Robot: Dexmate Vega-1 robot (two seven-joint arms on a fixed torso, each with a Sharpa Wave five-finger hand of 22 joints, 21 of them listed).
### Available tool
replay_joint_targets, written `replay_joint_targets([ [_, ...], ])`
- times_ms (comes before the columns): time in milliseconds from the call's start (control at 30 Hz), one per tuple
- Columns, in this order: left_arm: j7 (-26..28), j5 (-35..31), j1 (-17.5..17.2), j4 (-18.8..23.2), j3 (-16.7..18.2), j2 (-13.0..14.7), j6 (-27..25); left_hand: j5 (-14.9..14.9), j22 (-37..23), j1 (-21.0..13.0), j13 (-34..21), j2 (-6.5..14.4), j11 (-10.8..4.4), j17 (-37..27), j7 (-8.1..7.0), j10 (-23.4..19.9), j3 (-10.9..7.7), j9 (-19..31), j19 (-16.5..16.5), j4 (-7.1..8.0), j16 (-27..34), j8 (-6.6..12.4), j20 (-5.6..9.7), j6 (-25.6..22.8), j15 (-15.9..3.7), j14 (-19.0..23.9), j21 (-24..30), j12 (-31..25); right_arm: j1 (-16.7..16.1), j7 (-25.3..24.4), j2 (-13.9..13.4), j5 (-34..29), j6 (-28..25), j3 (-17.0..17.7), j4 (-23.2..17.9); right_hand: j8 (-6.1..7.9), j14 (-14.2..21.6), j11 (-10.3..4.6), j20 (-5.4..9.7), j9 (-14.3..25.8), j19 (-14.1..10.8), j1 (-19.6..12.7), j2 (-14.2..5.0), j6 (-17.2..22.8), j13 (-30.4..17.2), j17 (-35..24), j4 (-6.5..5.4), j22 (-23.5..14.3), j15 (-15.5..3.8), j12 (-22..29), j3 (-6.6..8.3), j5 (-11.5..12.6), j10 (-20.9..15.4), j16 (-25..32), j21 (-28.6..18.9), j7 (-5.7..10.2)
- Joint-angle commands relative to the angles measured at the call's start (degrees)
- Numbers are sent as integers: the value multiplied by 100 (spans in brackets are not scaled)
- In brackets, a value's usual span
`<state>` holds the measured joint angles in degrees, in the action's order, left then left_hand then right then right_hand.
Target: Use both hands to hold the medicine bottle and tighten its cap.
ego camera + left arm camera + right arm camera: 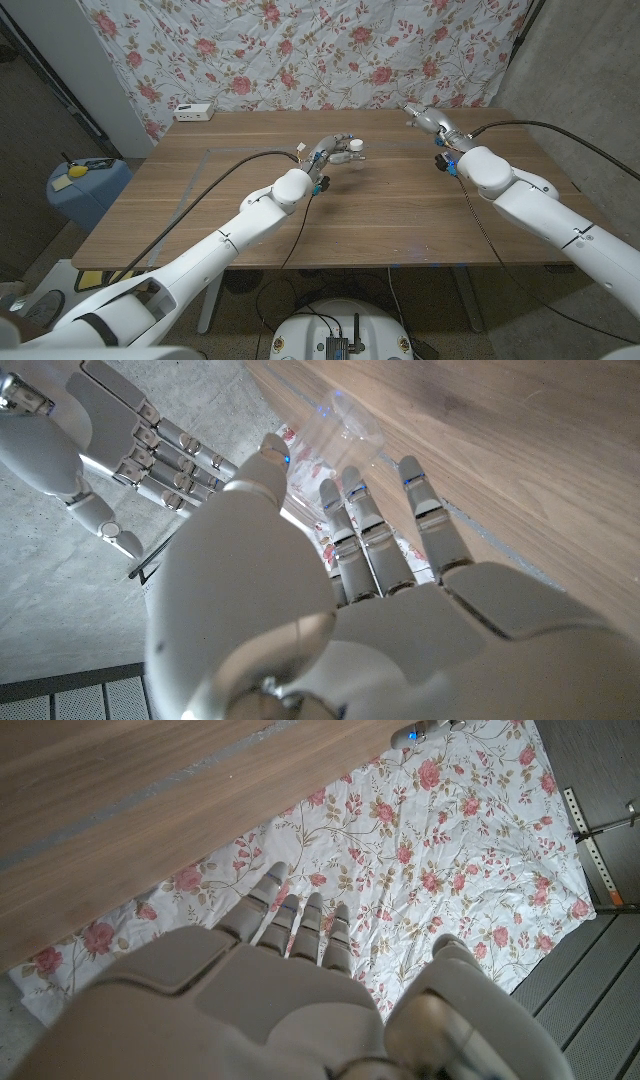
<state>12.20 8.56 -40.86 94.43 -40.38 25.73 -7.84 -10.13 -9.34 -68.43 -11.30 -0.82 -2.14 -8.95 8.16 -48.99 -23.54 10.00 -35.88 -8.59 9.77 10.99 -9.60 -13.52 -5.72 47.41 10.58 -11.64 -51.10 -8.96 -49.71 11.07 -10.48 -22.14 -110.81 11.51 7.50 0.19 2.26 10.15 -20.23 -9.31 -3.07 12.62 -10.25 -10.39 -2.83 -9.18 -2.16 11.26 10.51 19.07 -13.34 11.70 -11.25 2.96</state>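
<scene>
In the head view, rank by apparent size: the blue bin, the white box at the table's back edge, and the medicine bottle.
1. blue bin
2. white box
3. medicine bottle, partly covered by the left hand, so its full size is unsure.

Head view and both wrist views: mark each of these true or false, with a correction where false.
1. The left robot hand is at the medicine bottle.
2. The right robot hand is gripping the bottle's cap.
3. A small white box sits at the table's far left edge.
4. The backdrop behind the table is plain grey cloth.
1. True. The left robot hand reaches to the medicine bottle near the middle of the table; it grips the bottle.
2. False. The right robot hand is apart from the bottle, off to the right near the far edge, holding nothing.
3. True. The white box sits there.
4. False. The cloth is white with pink flowers.
</scene>
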Motion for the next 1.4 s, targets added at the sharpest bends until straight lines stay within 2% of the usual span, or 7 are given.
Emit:
replay_joint_targets([
  [33,-17,-151,74,-133,-56,-60,87,-49,-16,-86,-14,44,-539,-13,167,-596,-50,20,-10,-14,7,-12,23,-14,-428,69,-1,-31,305,240,-307,-317,-860,-170,-517,20,101,1,361,16,-92,-99,24,75,-31,-18,83,-30,-137,60,18,38,-113,27,-26,-36],
  [300,-6,-387,162,-179,-137,-48,142,-53,-16,-70,-15,83,-559,-16,169,-646,-77,19,8,6,20,-22,32,8,-432,120,-7,-43,499,390,-443,-537,-1352,-306,-840,57,279,67,335,29,-227,-282,95,249,-41,-19,236,-32,-114,98,31,46,-317,47,-29,-154],
  [733,-6,-526,203,-336,-160,-134,324,-57,-13,-47,-14,113,-565,-14,152,-740,-113,17,4,17,21,-5,41,-55,-446,188,-4,-64,824,530,-554,-1134,-2057,-649,-1318,109,676,198,151,52,-571,-869,159,619,-75,-19,695,-45,-21,141,161,-90,-694,71,-55,-302],
  [833,-12,-550,207,-403,-164,-151,422,-56,-13,-38,-14,106,-550,-12,146,-727,-118,17,17,15,15,-5,45,-60,-452,192,-8,-54,926,667,-571,-1215,-2156,-733,-1370,109,722,230,72,63,-613,-1093,182,721,-86,-23,870,-49,50,112,208,-216,-712,46,-34,-325],
  [867,1,-559,205,-432,-164,-163,459,-56,-13,-36,-14,105,-552,-12,147,-731,-120,17,8,16,14,-6,46,-59,-453,194,-5,-55,954,704,-568,-1238,-2165,-759,-1373,112,728,258,53,69,-616,-1199,166,774,-90,-27,943,-51,75,102,242,-292,-720,34,-21,-196],
  [900,15,-566,199,-439,-160,-173,452,-56,-13,-38,-14,104,-555,-11,146,-730,-123,17,11,13,12,-6,47,-60,-459,194,-6,-53,1003,775,-574,-1264,-2205,-799,-1384,98,749,265,22,72,-646,-1292,163,781,-93,-30,1009,-51,95,91,267,-372,-723,29,-21,-345],
  [1400,-86,-604,254,-552,-190,-208,480,-56,-12,-14,-14,98,-574,-10,123,-726,-148,16,38,12,5,-25,48,-24,-455,216,-12,-37,1867,1925,-591,-1672,-2821,-1432,-1506,152,809,365,-279,104,-666,-1885,361,993,-106,-29,1310,-46,285,34,415,-562,-660,-2,22,-578],
])
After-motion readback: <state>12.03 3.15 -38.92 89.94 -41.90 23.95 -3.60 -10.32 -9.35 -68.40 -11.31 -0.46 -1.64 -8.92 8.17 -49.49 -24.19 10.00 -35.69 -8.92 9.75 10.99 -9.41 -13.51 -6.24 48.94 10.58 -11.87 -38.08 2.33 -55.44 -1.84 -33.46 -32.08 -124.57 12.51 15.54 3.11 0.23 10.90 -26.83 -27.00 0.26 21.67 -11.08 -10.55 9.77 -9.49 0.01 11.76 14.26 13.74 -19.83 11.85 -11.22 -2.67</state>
